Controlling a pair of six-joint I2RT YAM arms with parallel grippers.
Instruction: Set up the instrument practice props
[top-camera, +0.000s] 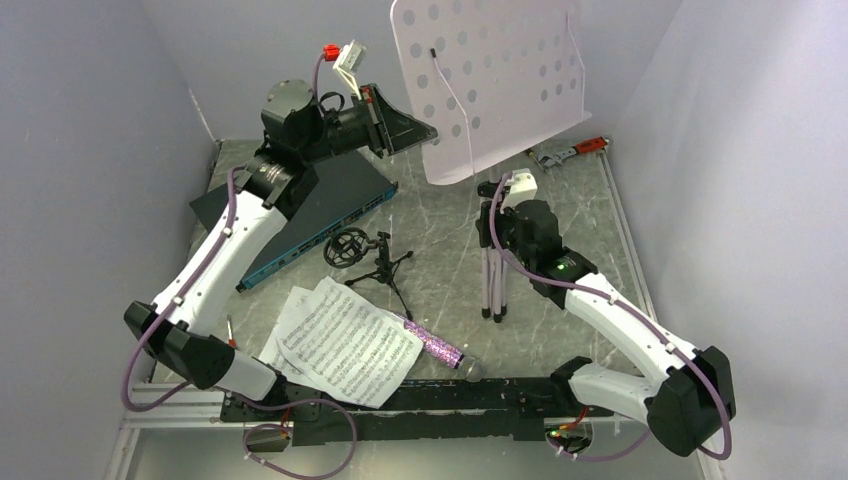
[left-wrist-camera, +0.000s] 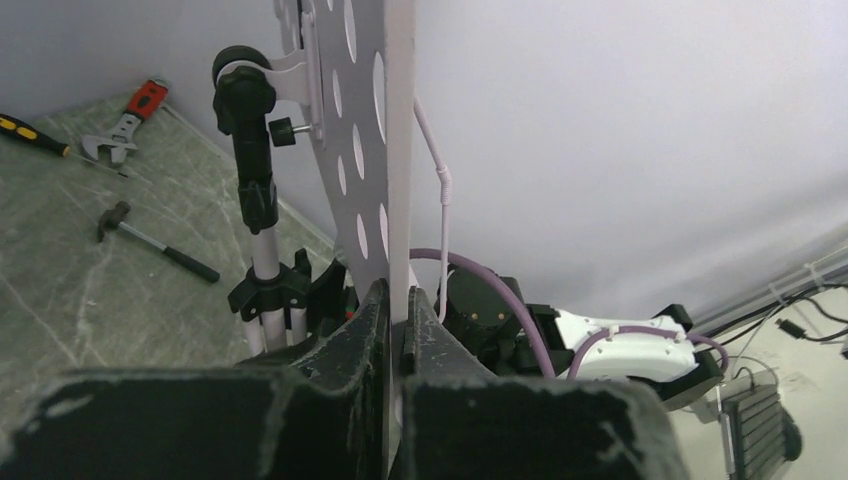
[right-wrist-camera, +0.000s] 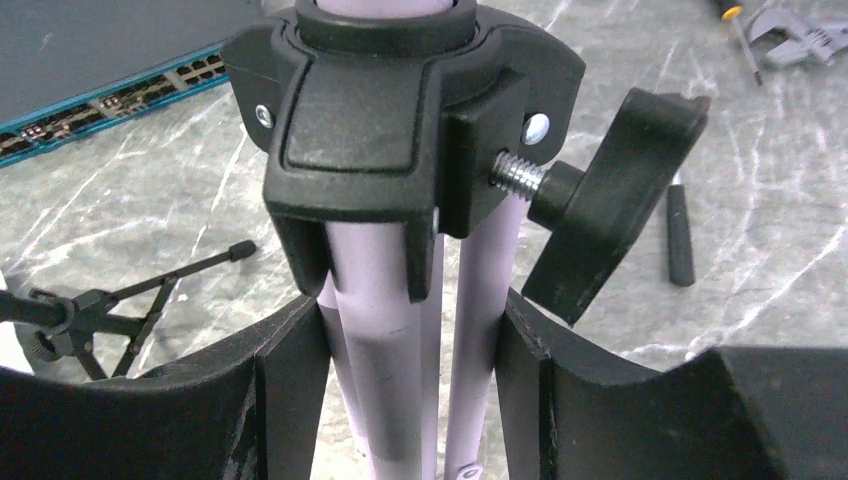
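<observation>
**Both arms on the music stand.** The left gripper (left-wrist-camera: 397, 300) is closed tight on the left edge of the music stand (top-camera: 490, 80), pinching its pale-lilac perforated panel at the far middle of the table (top-camera: 440, 225). The right gripper (right-wrist-camera: 412, 330) is clamped on the stand's gathered tripod legs (right-wrist-camera: 385, 360). Its fingers (right-wrist-camera: 290, 390) press the lilac tubes from both sides, just below the black collar (right-wrist-camera: 400, 130) and its thumbscrew. The stand rises right of centre, with its feet on the marbled top.

To the left and apart from it sits the small black mic stand (top-camera: 375, 258), its ring mount on the left side. Nearer, at the left, two sheet-music pages (top-camera: 345, 340) lie overlapping. The purple glitter microphone (top-camera: 437, 345) lies flat just beside their right edge. A dark flat box (top-camera: 330, 205) with a teal edge sits at the far left, under the left arm. A red-handled wrench (top-camera: 570, 152) lies in the far right corner, and a hammer (left-wrist-camera: 150, 240) lies near it.
</observation>
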